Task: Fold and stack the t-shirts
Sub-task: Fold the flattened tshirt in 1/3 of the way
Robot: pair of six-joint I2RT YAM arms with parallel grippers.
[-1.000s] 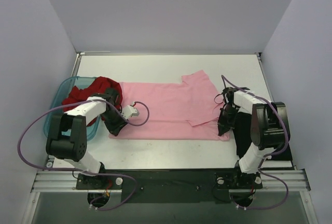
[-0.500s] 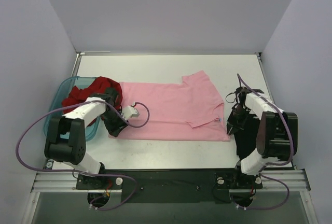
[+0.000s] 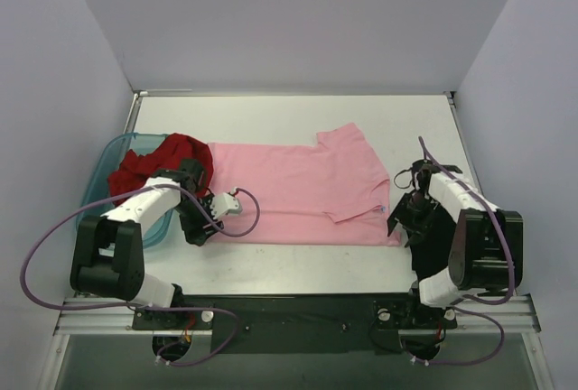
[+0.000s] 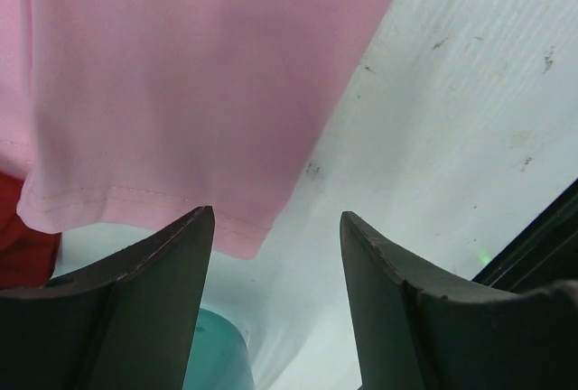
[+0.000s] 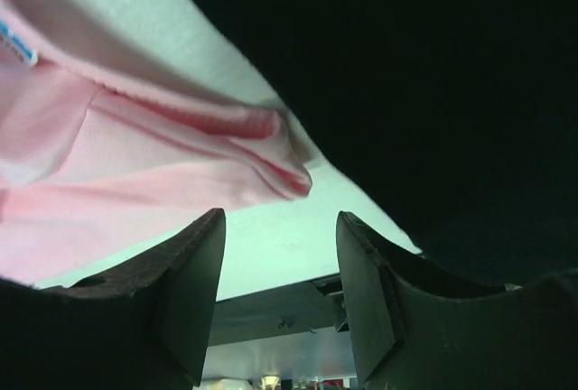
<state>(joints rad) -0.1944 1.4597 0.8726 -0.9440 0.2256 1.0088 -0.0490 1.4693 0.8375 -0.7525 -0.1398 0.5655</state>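
Observation:
A light pink t-shirt (image 3: 298, 193) lies spread flat across the middle of the table. A dark red t-shirt (image 3: 161, 161) is bunched in the teal bin. A black t-shirt (image 3: 421, 250) lies at the right under the right arm and fills the upper right of the right wrist view (image 5: 433, 92). My left gripper (image 3: 197, 231) is open just off the pink shirt's near left corner (image 4: 181, 74), with bare table between its jaws (image 4: 275, 217). My right gripper (image 3: 398, 222) is open at the shirt's near right corner (image 5: 135, 164), its jaws (image 5: 280, 217) empty.
The translucent teal bin (image 3: 99, 193) stands at the left edge, and its rim shows in the left wrist view (image 4: 212, 354). White walls close in the table on three sides. The near table edge and metal rail (image 5: 271, 318) lie just beyond the right gripper.
My right gripper lifted off the pink shirt's right edge, swung right, then came back down by the near right corner. My left gripper slid a little toward the near edge.

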